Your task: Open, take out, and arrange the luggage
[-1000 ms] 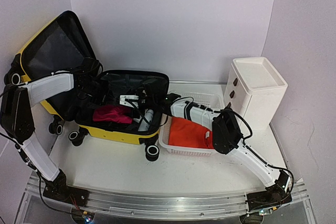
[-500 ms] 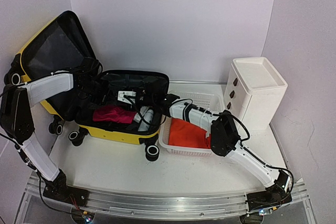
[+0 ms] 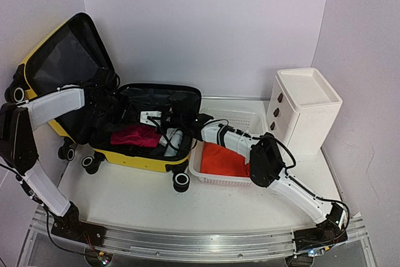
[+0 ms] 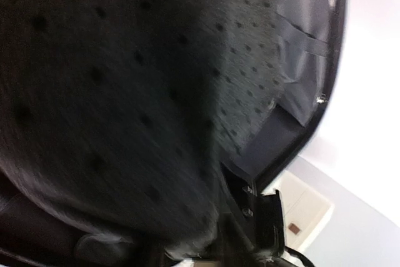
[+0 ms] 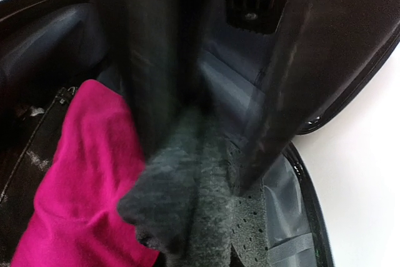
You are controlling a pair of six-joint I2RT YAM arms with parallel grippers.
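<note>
Inside the open luggage (image 3: 134, 159) at ten o'clock, the right pincer (image 5: 203, 167) clamps grey cloth (image 5: 181, 217); I cannot tell the left pincer's (image 3: 105, 100) state.

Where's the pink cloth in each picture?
Top external: the pink cloth is left of centre, inside the open luggage.
Left wrist: not in it.
Right wrist: lower left.
Shared landmark: the luggage's dark lining.
</note>
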